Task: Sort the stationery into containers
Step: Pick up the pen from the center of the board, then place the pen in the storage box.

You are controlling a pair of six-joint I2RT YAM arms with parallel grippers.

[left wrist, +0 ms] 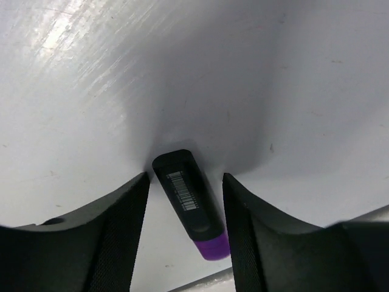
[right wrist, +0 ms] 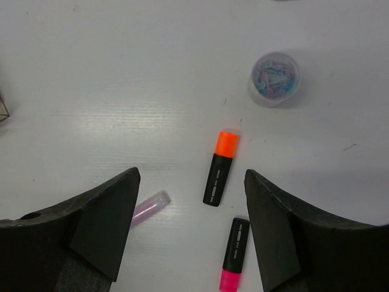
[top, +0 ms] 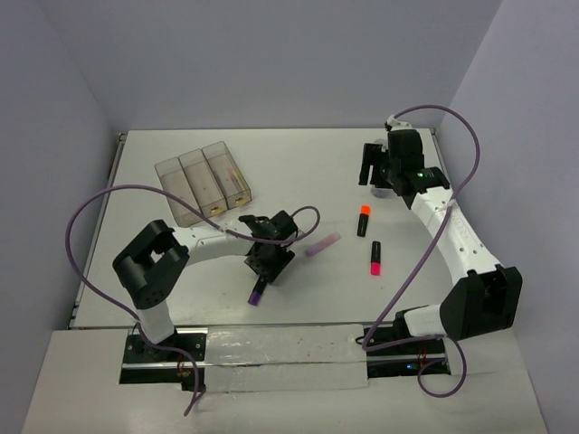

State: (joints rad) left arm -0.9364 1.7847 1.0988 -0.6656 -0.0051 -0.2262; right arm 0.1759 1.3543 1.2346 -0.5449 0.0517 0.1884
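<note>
A black marker with a purple cap (left wrist: 188, 204) lies flat on the table between my left gripper's (left wrist: 185, 176) open fingers. The right finger (left wrist: 249, 231) is at the cap, and a gap shows on the left side. From above, the purple marker (top: 257, 292) pokes out below the left gripper (top: 263, 274). My right gripper (right wrist: 191, 176) hangs open and empty high above an orange marker (right wrist: 221, 167), a pink-red marker (right wrist: 234, 255) and a lilac marker (right wrist: 149, 208). The three joined clear containers (top: 204, 185) stand at the back left, with thin sticks in the right one.
A small round clear tub of coloured clips (right wrist: 275, 78) stands beyond the orange marker (top: 363, 220). The lilac marker (top: 322, 244) lies just right of the left gripper, and the pink-red marker (top: 374, 259) farther right. The right gripper (top: 369, 168) hovers at the back right.
</note>
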